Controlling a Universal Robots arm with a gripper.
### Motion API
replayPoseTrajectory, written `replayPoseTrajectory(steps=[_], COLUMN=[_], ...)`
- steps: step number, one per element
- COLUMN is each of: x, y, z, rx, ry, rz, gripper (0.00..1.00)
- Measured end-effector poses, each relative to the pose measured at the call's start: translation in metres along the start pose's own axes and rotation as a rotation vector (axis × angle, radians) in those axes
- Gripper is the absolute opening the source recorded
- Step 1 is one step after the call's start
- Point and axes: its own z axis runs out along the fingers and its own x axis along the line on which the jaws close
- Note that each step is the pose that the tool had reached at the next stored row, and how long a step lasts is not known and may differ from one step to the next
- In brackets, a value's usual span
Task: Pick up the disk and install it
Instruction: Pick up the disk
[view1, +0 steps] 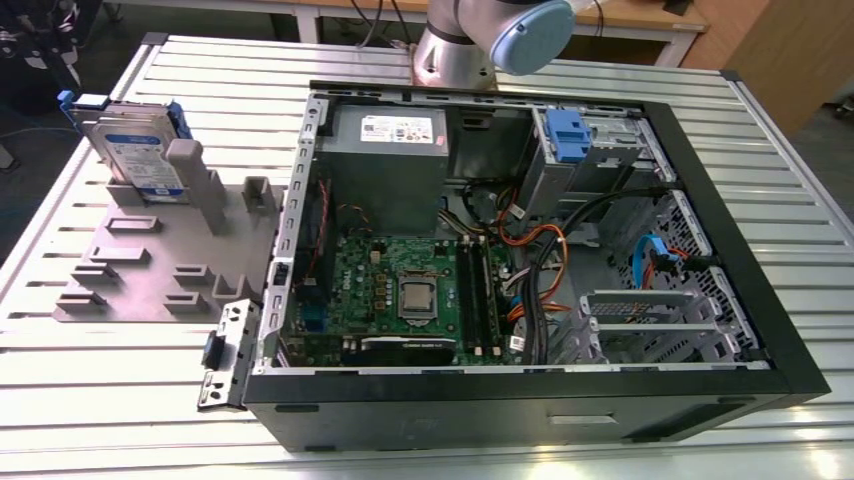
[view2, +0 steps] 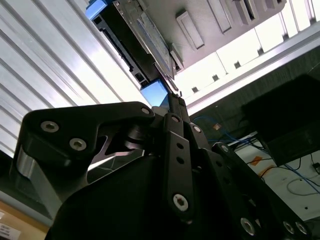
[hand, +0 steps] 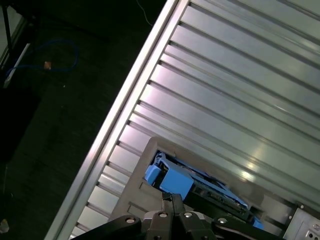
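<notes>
1. I saw the disk (view1: 134, 150), a flat rectangular silver-metal hard drive with a white-and-blue label and blue plastic side rails. It stood on edge in a slot at one end of a grey moulded plastic holder (view1: 147, 270), at the exterior view's left.
2. The holder lay on the ribbed aluminium table (view1: 120, 400), just beside an open black tower computer case (view1: 534, 405). The case's green motherboard (view1: 400, 280) faced up.
3. The disk sat outside the case, not yet installed.
4. In both wrist views the black two-finger gripper (hand: 171, 197) (view2: 174, 96) had its fingers pressed together, with nothing between them.
5. Its tips were right beside the blue rail (hand: 169, 180) (view2: 155, 92) at the end of the disk. I could not tell whether they touched it.
6. The silver-and-blue arm (view1: 487, 35) rose from the table beyond the case.
</notes>
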Motion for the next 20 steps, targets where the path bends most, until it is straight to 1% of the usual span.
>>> replayPoseTrajectory(steps=[8, 11, 14, 20], x=[0.0, 0.0, 0.0, 0.0], y=[0.0, 0.0, 0.0, 0.0], z=[0.0, 0.0, 0.0001, 0.0001], rx=[0.0002, 0.0003, 0.0007, 0.0016], ry=[0.0009, 0.0016, 0.0032, 0.0073], rz=[-0.022, -0.04, -0.078, -0.175], gripper=[0.11, 0.11, 0.11, 0.11])
